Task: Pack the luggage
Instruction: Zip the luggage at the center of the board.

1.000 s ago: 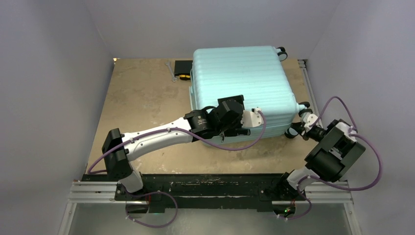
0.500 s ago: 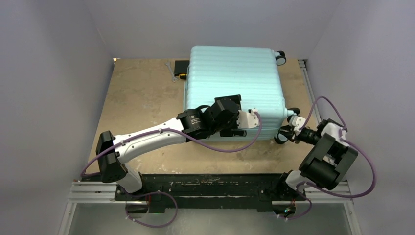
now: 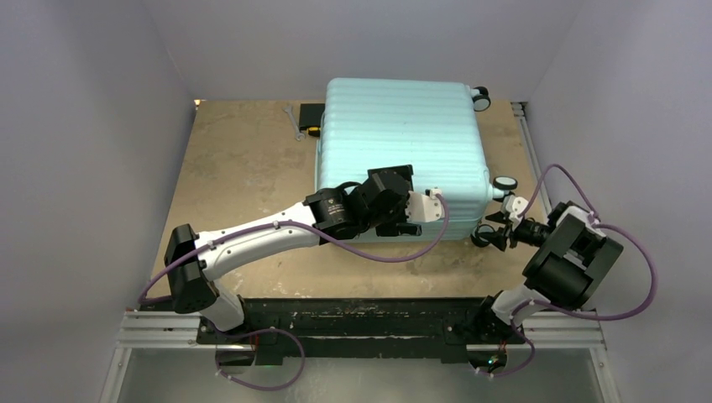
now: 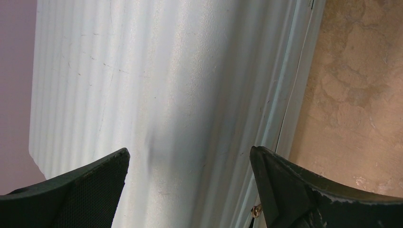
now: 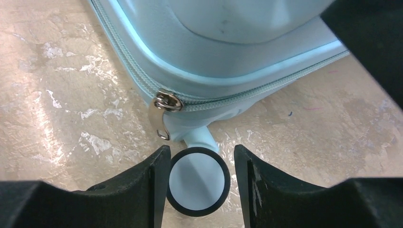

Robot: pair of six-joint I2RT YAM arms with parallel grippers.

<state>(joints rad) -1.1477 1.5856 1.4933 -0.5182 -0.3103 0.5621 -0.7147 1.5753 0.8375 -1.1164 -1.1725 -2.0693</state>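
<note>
**Closed mint suitcase on a desk, one robot hand over its lid and one at a wheel**

The luggage (image 3: 403, 126) lies flat on the tan desk (image 3: 243, 168) with its lid down, so the packing looks nearly or fully finished. Nothing can be seen of what is inside. In the right wrist view the zip line is shut along the corner just ahead of the right hand (image 5: 200, 149). A metal zip pull (image 5: 161, 114) hangs there, just beyond the hand's left finger. Whether the zip is closed all the way round cannot be told, so that may be the one step left.

The left hand (image 4: 189, 152) is spread wide and holds nothing. It hovers directly above the ribbed lid, near the lid's edge. The right hand is partly spread, with a small black-rimmed wheel (image 5: 198, 183) sitting between its fingers. There looks to be a thin gap beside the wheel, so it does not seem to be gripped.

The luggage is a large hard shell in pale mint blue with raised ribs across the lid. It has rounded corners, faint scuffs and a matching zip tape.
</note>
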